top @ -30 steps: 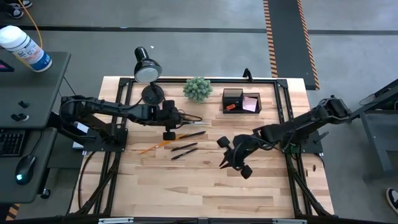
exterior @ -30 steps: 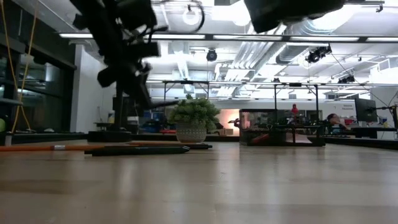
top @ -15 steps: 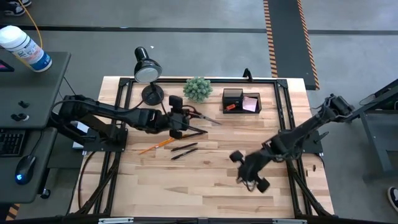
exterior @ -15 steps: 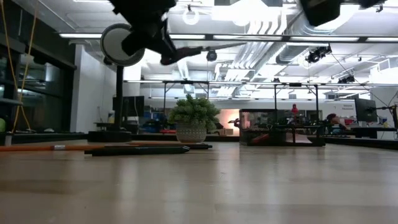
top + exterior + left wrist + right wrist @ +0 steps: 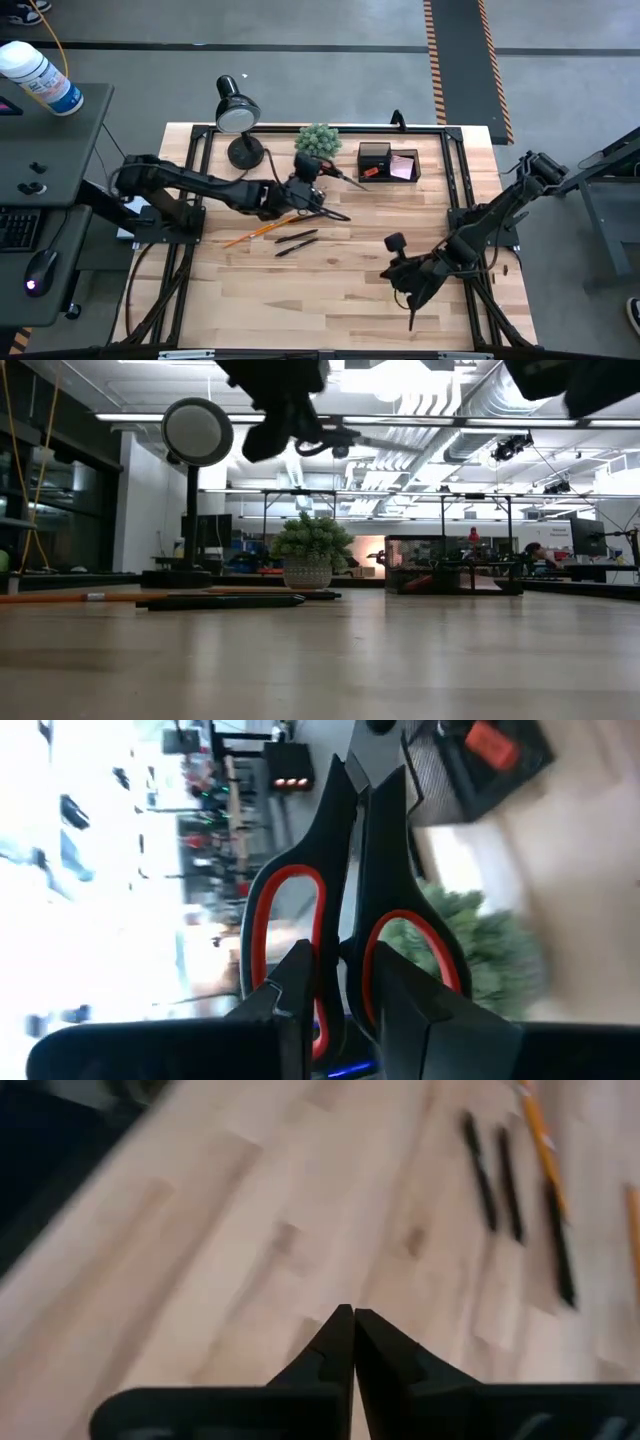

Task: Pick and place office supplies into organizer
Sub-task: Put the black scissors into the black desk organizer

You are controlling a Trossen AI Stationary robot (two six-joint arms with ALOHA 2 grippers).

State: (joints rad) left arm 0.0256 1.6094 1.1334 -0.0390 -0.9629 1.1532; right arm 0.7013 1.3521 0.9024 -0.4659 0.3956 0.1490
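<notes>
Red-handled scissors (image 5: 322, 180) pinched in left gripper (image 5: 303, 193) fingers, airborne just short of organizer (image 5: 388, 162) holding sticky pad (image 5: 404, 166), pencils (image 5: 258, 230) and pens (image 5: 296, 239) left on surface, right gripper (image 5: 413, 295) fingers pressed together, empty

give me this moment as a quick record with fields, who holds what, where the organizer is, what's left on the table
left gripper: shut on the red-handled black scissors, lifted above the table near the green plant ball
right gripper: shut, empty, over the bare near-right part of the wooden table
organizer: small black boxy desk organizer at the far edge, holding a pink sticky-note pad
left on table: orange pencils and black pens lying left of centre
also there: black desk lamp at the far left
</notes>
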